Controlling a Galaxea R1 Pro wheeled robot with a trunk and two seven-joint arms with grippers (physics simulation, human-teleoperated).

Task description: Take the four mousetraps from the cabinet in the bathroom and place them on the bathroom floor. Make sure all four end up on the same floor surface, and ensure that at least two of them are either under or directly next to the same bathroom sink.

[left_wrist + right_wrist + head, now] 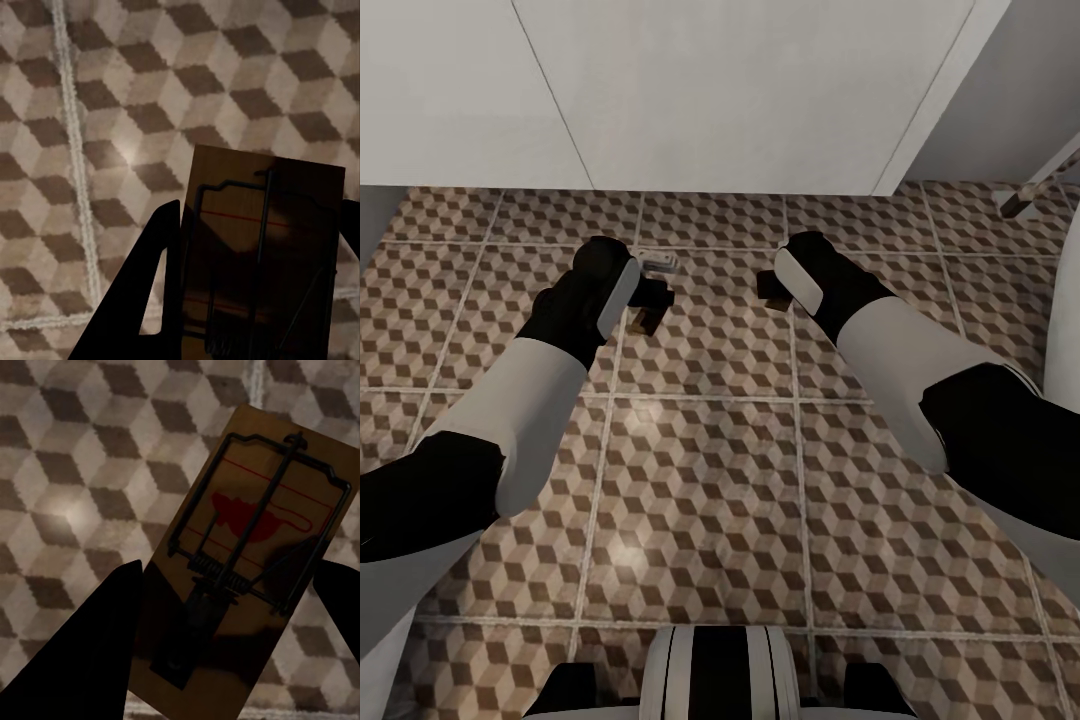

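While both arms reach forward over the bathroom floor [700, 480], each claw carries one mousetrap above the cube-patterned tiles. The left claw [650, 305] is closed on a mousetrap [262, 262]; in the left wrist view the tan board sits between the two dark fingers [142, 300], its wire frame and a thin red line visible, with most of the board in shadow. In the head view this trap appears as a small dark-brown piece at the claw's tip, above the tiles just short of the white wall panels [710, 90].

The right claw [772, 290] is likewise closed on a second mousetrap [255, 562]. The right wrist view shows that board tilted between the fingers [82, 652], with its dark spring, wire bar and a red spot on the tan face plainly legible. Whether either board touches the tiles cannot be determined from these views.

A small grey-and-white object [660, 263] lies on the floor between the two claws, nearer the left one and closer to the wall panels; its identity cannot be made out.

The floor tiles carry brown, beige and cream cubes with pale grout lines. The wall panels stand white and plain along the far edge of the floor. To the right of the right arm, a curved white surface [1065, 310] borders the floor, and a pale fitting [1025, 195] sits near the panels' right corner. The robot's white and black trunk [715, 675] shows at the near edge of the floor.
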